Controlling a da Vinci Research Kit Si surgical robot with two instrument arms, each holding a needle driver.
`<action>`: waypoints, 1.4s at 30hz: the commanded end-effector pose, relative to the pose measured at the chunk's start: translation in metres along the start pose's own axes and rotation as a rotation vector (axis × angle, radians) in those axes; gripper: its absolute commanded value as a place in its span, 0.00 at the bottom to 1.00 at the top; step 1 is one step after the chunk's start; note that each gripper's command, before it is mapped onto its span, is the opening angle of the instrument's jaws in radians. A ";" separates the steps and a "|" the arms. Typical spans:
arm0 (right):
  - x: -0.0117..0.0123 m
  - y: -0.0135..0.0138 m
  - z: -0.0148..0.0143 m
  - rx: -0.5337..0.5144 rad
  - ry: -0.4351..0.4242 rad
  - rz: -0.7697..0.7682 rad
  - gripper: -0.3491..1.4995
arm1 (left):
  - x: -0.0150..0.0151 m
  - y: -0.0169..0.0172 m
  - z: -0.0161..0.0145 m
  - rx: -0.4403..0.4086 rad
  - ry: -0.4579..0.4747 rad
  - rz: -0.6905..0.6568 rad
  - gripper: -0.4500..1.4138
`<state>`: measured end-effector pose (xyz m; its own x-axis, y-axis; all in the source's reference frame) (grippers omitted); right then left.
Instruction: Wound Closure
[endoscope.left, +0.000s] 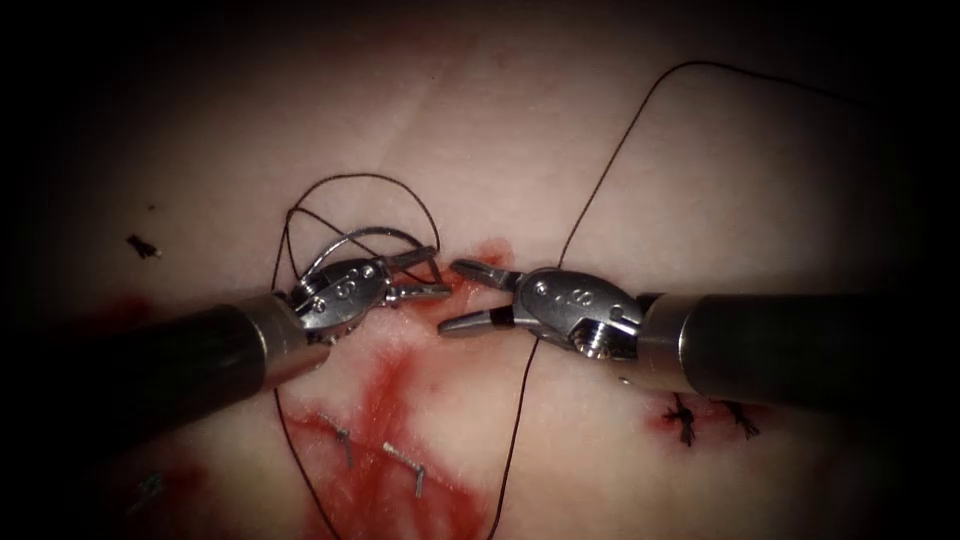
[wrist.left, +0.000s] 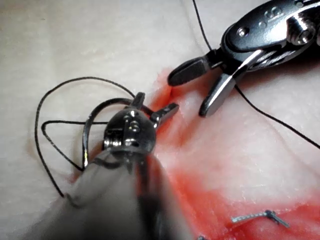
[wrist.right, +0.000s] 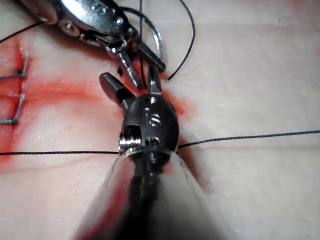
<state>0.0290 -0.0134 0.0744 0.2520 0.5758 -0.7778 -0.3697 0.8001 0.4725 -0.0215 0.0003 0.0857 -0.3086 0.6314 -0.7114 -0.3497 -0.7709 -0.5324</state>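
Note:
My left tool (endoscope.left: 440, 272) reaches in from the left, its jaws open with nothing between them. The curved needle (endoscope.left: 335, 245) lies on the tissue (endoscope.left: 700, 180) behind that tool's wrist, left of the cut, not in the tissue; it also shows as a needle arc (wrist.left: 89, 130) beside loops of dark thread (wrist.left: 60, 85). My right tool (endoscope.left: 450, 297) faces it from the right, jaws wide open and empty, over the red-stained cut (endoscope.left: 478, 252). The thread (endoscope.left: 600, 190) runs from the upper right, under the right tool, down to the lower edge.
Red fluid (endoscope.left: 385, 390) spreads below the tools, with two pale stitch ends (endoscope.left: 405, 465) in it. Dark knotted stitches (endoscope.left: 685, 420) sit under the right shaft. A small cut end of thread (endoscope.left: 143, 245) lies at far left.

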 end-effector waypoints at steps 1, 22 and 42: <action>-0.0005 -0.0004 0.0008 0.003 0.000 0.001 0.81 | -0.0003 -0.0004 0.0009 0.004 0.000 -0.013 0.60; -0.0003 -0.0006 0.0007 0.010 0.004 0.003 0.81 | -0.0014 0.0013 -0.0010 0.056 -0.006 -0.157 0.34; 0.0001 -0.0009 0.0007 0.011 0.015 0.010 0.82 | -0.0030 -0.0014 -0.0002 0.131 -0.071 -0.197 0.71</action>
<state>0.0293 -0.0134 0.0736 0.2354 0.5807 -0.7793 -0.3650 0.7960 0.4829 -0.0194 -0.0007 0.0880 -0.2846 0.7772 -0.5612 -0.5213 -0.6168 -0.5897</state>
